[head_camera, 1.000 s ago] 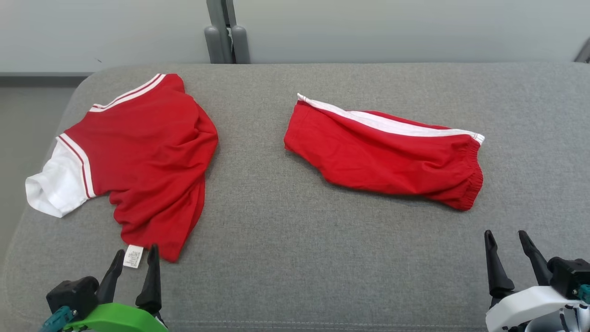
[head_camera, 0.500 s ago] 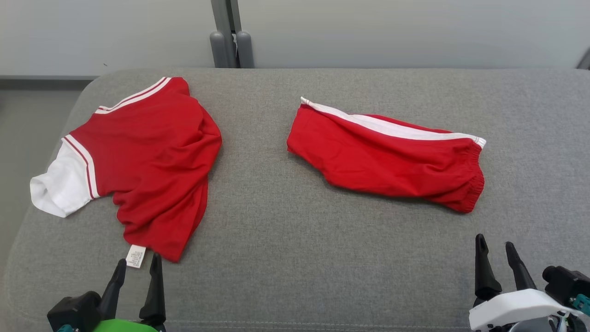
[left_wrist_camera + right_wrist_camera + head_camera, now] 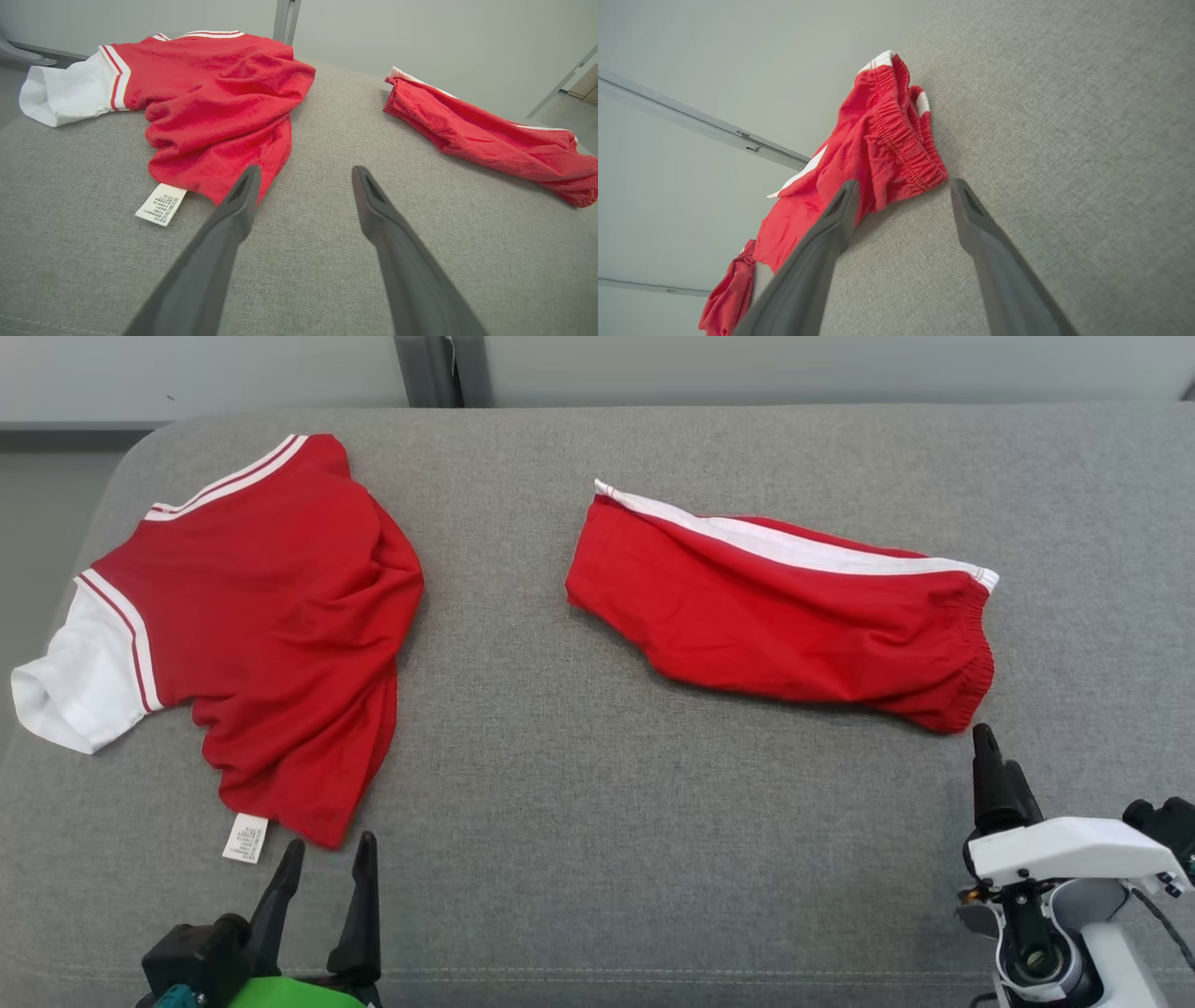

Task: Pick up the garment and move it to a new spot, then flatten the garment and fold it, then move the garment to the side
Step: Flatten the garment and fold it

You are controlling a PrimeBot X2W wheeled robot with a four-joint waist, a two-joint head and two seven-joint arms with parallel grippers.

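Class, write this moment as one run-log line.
left gripper open, near shirt hem | right gripper open, by shorts waistband | both garments on grey cushion, unheld

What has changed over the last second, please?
The right gripper advanced to the shorts' waistband with its wrist turned, fingers open, holding nothing. The left gripper edged right, open. The head camera tilted down. The shirt and shorts lie unmoved.

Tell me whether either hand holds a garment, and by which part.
Nothing is held. The left hand and the right hand are both open and empty, near the red white-sleeved shirt and red white-striped shorts.
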